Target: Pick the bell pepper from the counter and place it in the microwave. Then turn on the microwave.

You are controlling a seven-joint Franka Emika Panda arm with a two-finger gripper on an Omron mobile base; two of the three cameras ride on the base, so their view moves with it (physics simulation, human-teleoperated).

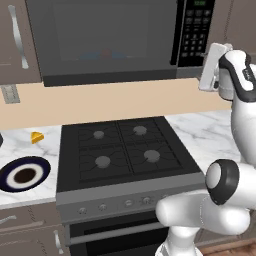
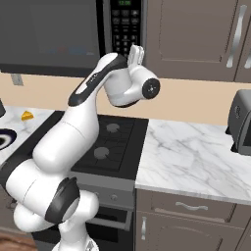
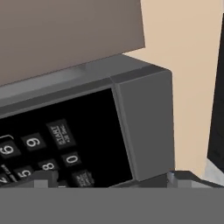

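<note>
Fingers (image 3: pixel 107 180), spread uncertain, poised just before the microwave (image 1: pixel 105 40) keypad (image 3: pixel 65 135), its start key slightly up-left of them. Bell pepper apparently behind the closed door. Risk: an off-line approach presses a neighbouring key.

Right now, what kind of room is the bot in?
A simulated home kitchen: an over-range microwave above a black stovetop, marble counter over brown cabinets, and a toaster at the right.

Beige backsplash wall (image 1: pixel 125 100), brown upper cabinets (image 2: pixel 196 39), black stovetop (image 1: pixel 122 147)
</note>
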